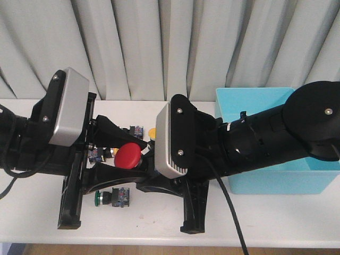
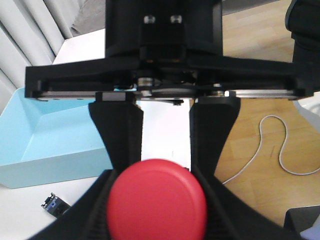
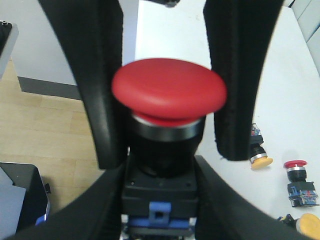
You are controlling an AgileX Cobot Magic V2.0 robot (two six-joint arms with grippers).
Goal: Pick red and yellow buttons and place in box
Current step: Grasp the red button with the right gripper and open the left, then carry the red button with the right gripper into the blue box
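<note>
A red button (image 1: 128,154) with a wide red cap on a black block hangs above the table between both grippers. My left gripper (image 1: 125,151) is shut on its cap, which fills the gap between the fingers in the left wrist view (image 2: 157,200). My right gripper (image 1: 142,166) comes from the right and is shut on the button's black body (image 3: 160,190), with the cap (image 3: 169,92) above it. The turquoise box (image 1: 265,180) stands at the right, behind the right arm. A yellow button (image 1: 152,132) lies behind the grippers.
A green-capped button (image 1: 99,198) lies on the table in front of the left gripper. More buttons lie on the table: a yellow one (image 3: 261,160) and a small red one (image 3: 295,165). The table's front edge is close.
</note>
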